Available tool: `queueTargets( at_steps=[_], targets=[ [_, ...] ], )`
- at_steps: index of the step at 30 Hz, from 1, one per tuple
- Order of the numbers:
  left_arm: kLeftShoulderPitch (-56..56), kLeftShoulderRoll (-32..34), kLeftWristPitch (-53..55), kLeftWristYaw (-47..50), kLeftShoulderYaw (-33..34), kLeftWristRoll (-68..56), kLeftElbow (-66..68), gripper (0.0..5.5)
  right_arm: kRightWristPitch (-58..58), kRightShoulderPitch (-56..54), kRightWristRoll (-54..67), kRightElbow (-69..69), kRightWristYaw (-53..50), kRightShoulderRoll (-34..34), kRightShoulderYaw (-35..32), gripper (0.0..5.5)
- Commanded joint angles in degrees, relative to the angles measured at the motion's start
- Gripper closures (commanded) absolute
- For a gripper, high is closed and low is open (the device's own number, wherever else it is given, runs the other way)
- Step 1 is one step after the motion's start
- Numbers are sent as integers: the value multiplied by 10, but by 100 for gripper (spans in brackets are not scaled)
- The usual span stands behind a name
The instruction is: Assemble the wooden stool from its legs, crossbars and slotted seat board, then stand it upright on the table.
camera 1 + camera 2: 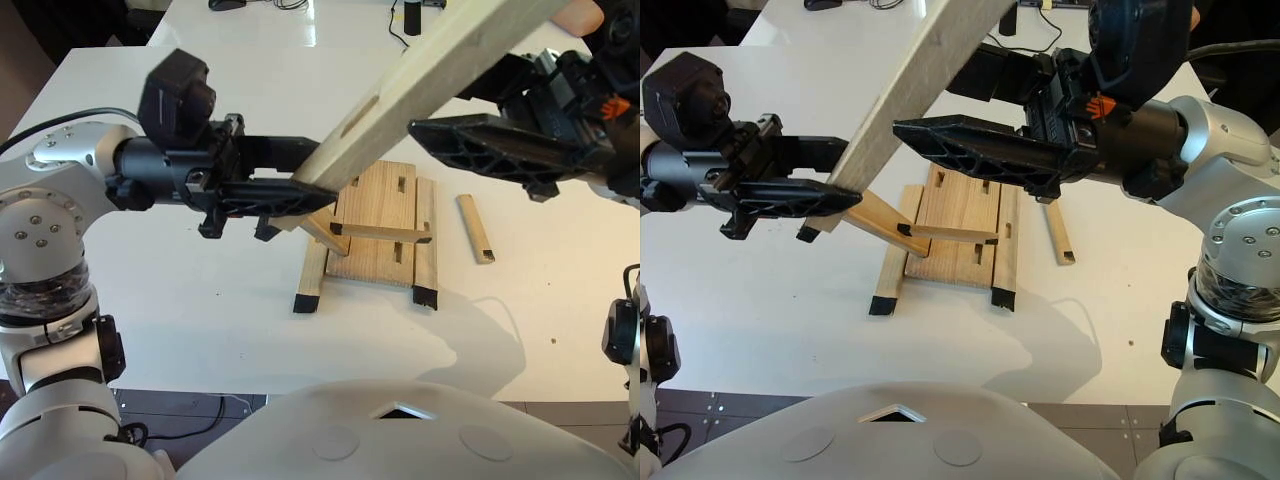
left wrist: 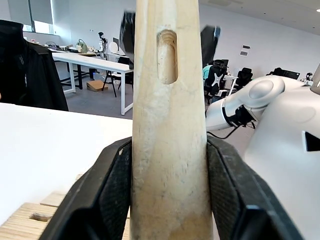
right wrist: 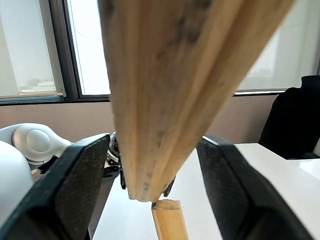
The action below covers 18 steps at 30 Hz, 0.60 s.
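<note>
We see a pale, square-cut wooden leg [image 1: 430, 75] held in the air over the seat board, slanting up toward 2 o'clock; an oval slot [image 2: 167, 56] is cut in its smooth, grainy face; the left gripper [image 2: 169, 150] clenches its lower end; the right gripper [image 3: 152, 150] flanks it higher up, and we cannot tell whether it presses. Below, the slotted seat board [image 1: 380, 215] lies flat on the glossy white table [image 1: 150, 290] with black-tipped legs [image 1: 306, 300] attached; a loose crossbar [image 1: 475, 228] lies at its 3 o'clock. Office desks [image 2: 95, 62] and windows [image 3: 85, 45] stand beyond.

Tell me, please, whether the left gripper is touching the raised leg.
Touching. The left wrist view shows the left gripper with fingers pressed flush against the sides of the leg.
</note>
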Motion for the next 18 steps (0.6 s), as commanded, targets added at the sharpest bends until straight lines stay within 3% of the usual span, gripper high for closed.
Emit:
queueTargets(
  at_steps=[1,5,13,18],
  targets=[
    [7,4,-11,0,-6,5,-15,350,9,-17,-7,0,-3,-7,8,242],
    [0,1,-14,8,-12,5,-12,350,15,-24,-15,-2,-5,-3,27,242],
    [-1,-3,-20,19,-22,3,-16,350,16,-14,-39,-8,21,-6,47,338],
    [-1,-1,-23,19,-27,5,-12,350,19,0,-42,-16,44,-19,41,344]
  ],
)
